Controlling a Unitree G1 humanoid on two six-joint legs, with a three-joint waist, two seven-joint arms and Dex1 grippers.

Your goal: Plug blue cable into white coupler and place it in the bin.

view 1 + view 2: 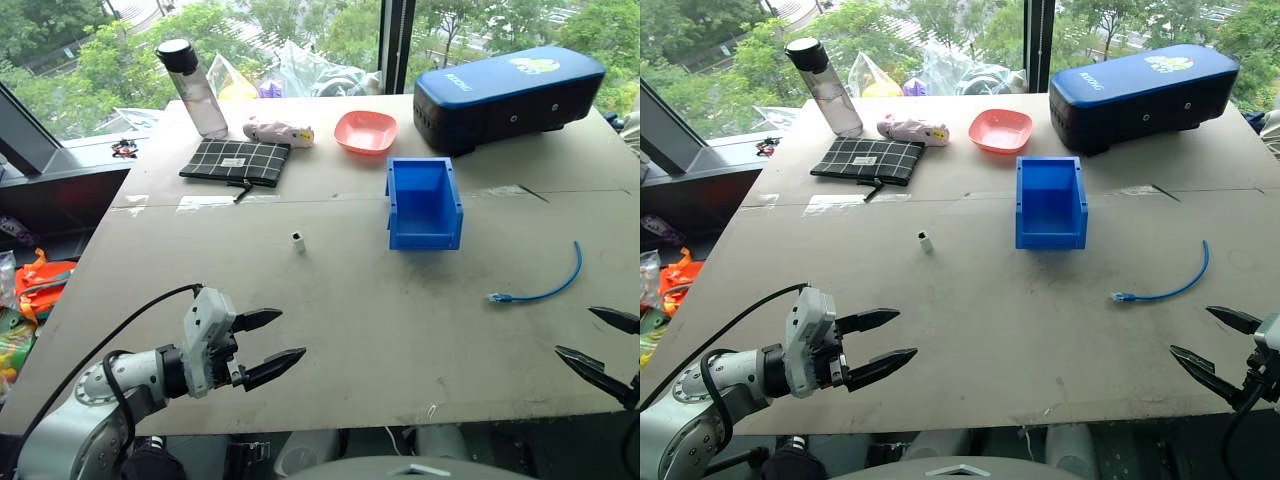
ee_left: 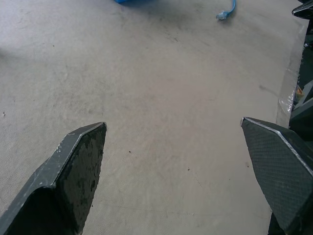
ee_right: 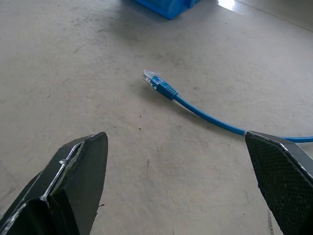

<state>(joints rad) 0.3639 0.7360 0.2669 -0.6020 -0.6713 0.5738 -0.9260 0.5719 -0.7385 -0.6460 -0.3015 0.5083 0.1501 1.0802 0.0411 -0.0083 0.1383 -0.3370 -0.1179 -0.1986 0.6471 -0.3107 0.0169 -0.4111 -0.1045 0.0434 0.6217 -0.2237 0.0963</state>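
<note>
Both pincers spread and empty; the right pincer (image 1: 1220,348) should straddle the blue cable (image 3: 195,110) just behind its plug, the left fetching the white coupler (image 1: 298,241)

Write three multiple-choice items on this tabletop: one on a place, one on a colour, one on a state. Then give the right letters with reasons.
1. Where does the blue cable lie?
A. inside the bin
B. flat on the table, on the right pincer's side of the bin
C. on the checked pouch

2. What colour is the bowl beside the dark-blue case?
A. pink
B. green
C. white

3. How does the left pincer stand?
A. shut on the white coupler
B. shut on the cable
C. open, holding nothing

Answers: 1 B, the cable curves on the bare table, apart from the bin, near the right pincer. 2 A, the bowl is plainly pink. 3 C, its fingers are spread over bare table, and the white coupler stands alone farther off.
</note>
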